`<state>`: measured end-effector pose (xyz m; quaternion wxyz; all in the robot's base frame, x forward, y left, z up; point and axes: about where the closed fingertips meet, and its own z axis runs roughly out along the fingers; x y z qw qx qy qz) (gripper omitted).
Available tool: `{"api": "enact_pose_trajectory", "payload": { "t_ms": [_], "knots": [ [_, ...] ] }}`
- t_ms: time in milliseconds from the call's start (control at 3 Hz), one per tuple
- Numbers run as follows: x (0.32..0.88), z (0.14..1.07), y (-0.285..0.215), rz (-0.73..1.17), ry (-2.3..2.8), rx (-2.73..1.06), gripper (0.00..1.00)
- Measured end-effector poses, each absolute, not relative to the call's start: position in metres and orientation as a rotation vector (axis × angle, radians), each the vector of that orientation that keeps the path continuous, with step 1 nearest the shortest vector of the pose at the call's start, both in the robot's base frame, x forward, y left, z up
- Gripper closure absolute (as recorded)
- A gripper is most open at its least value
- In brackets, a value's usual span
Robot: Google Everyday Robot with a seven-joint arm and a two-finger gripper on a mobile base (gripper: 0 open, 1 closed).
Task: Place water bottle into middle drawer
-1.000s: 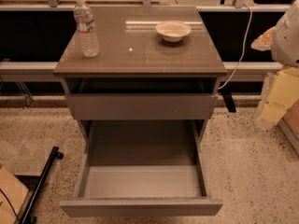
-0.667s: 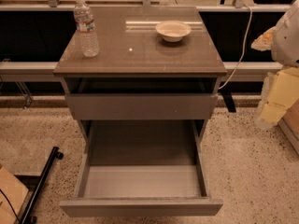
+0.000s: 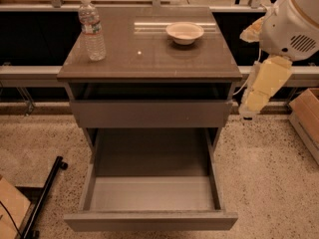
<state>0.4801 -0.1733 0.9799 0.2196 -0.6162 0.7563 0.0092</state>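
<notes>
The water bottle (image 3: pixel 92 30) stands upright at the left of the cabinet top (image 3: pixel 149 59); it is clear and ribbed, with a white cap. The middle drawer (image 3: pixel 149 195) is pulled far out below, and its pale grey tray floor is bare. My arm hangs to the right of the cabinet. My gripper (image 3: pixel 249 108) is at the arm's lower end, beside the cabinet's right edge. It is far from the bottle and holds nothing that I can see.
A shallow cream bowl (image 3: pixel 185 32) sits at the back right of the cabinet top. A taller shut drawer front (image 3: pixel 149 113) is above the open drawer. A black stand leg (image 3: pixel 45 193) and cardboard (image 3: pixel 10 208) lie on the floor at left, and a cardboard box (image 3: pixel 306 116) at right.
My arm has moved left, closer to the cabinet's right side. The bottle, the bowl and the drawer have not moved.
</notes>
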Motion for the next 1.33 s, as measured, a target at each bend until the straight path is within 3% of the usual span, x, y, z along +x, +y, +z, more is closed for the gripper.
{"api": "enact_pose_trajectory", "payload": {
  "t_ms": [1000,1333],
  "knots": [
    [0.616,0.996,-0.034,0.147,1.839,-1.822,0.0],
    [0.617,0.999,-0.03,0.147,1.827,-1.818,0.0]
  ]
}}
